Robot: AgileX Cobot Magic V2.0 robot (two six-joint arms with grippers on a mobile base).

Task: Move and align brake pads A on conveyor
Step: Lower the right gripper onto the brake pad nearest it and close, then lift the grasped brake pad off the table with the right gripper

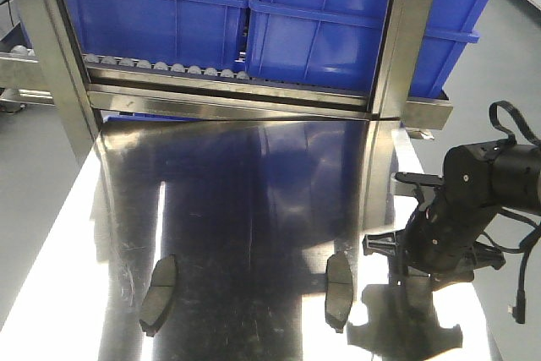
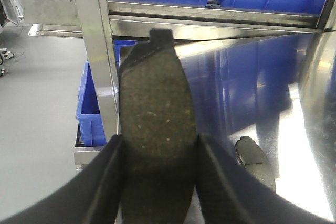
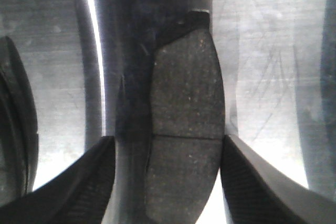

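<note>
Evidently the pick-up is in hand. The left gripper (image 2: 160, 139) is clamped on a pad (image 2: 156, 103), which it holds up off the desk (image 1: 254, 192). The right gripper (image 3: 168, 140) stands apart astride a second pad (image 3: 186, 114), which lies flat on the desk with a gap at each side. Next, I judge, the right must close squarely on it. Both then go to the conveyor, which is behind the desk.
</note>
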